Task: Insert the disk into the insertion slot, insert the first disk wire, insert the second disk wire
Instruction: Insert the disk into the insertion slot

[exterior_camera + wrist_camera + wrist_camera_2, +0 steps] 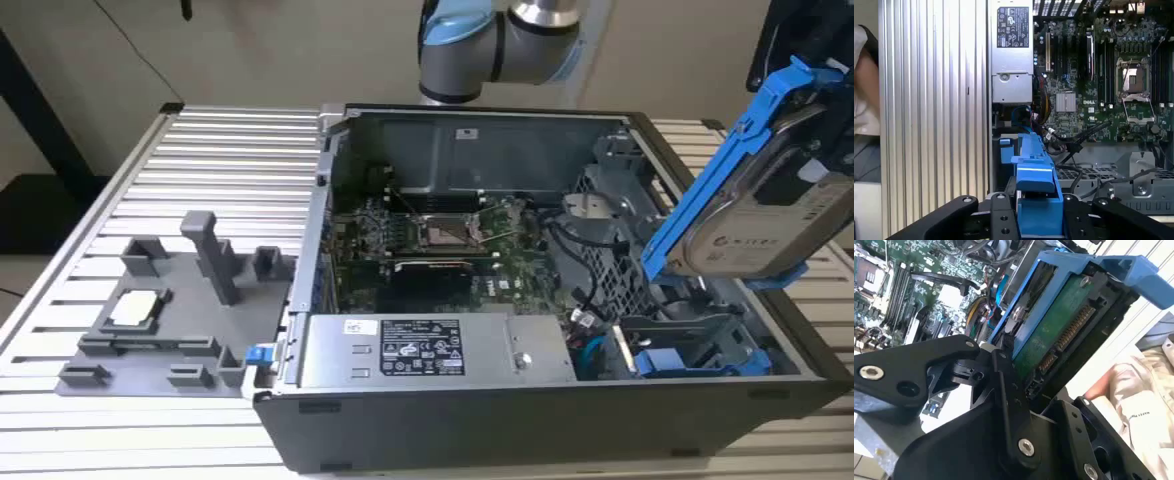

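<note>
The gripper [1037, 222] is clamped on the disk [763, 205], its black fingers [1000, 220] pressing either side of the bright blue carrier frame in the first wrist view. In the exterior view the disk hangs tilted, nearly on edge, in the air above the open computer case [534, 420] at the exterior view's right, with its pale label facing the camera and clear of the metalwork below. The second wrist view shows the drive's green circuit board and connector edge [1066, 332] facing outward. Beneath the disk, in the case's near corner on the exterior view's right, is the grey sheet-metal drive cage; the insertion slot [683, 332] seems to be the open bay just above another blue-ended carrier [701, 362], though the angle makes that hard to confirm. The case takes up the middle of the slatted worktop [227, 150], and a grey fixture [174, 310] stands near the worktop's edge on the exterior view's left. A person's pale sleeve [1149, 405] is visible beyond the disk.
</note>
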Action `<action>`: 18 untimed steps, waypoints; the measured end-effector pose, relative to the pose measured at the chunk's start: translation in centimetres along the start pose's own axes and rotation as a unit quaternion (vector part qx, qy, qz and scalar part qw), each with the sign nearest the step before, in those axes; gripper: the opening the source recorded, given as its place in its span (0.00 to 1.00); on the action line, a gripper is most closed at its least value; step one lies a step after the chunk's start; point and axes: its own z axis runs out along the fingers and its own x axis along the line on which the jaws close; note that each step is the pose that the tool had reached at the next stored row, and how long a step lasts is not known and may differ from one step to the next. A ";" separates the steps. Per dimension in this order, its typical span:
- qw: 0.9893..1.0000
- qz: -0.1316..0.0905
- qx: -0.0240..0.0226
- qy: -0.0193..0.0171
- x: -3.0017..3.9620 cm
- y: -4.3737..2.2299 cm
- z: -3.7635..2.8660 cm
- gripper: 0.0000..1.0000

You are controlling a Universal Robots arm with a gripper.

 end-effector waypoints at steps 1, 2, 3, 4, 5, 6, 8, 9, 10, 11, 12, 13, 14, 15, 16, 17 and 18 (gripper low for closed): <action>1.000 0.000 0.000 0.000 0.00 0.00 0.00 0.33; 1.000 0.000 0.000 0.000 0.00 0.00 0.00 0.33; 1.000 0.000 0.000 0.000 0.00 0.00 0.00 0.33; 1.000 0.000 0.000 0.000 0.00 0.00 0.01 0.33; 1.000 0.000 0.000 0.000 0.00 0.00 0.00 0.33; 1.000 0.000 0.000 0.000 0.00 0.00 0.00 0.33; 1.000 0.000 0.000 0.000 -0.01 0.00 0.00 0.33; 1.000 0.000 0.000 0.000 -0.01 0.00 0.00 0.33; 1.000 0.000 0.000 0.000 -0.01 0.00 0.00 0.33; 1.000 0.000 0.000 0.000 -0.01 0.00 0.00 0.33; 1.000 0.000 0.000 0.000 -0.01 0.00 0.00 0.33; 1.000 0.000 0.000 0.000 -0.01 0.00 0.00 0.33; 1.000 0.000 0.000 0.000 -0.01 0.00 0.04 0.33; 1.000 0.000 0.000 0.000 -0.01 -0.01 0.16 0.33; 1.000 0.000 0.000 0.000 -0.01 -0.03 0.45 0.33; 1.000 0.000 0.000 0.000 -0.01 -0.06 0.76 0.33; 1.000 -0.002 0.000 0.000 -0.02 -0.11 1.14 0.33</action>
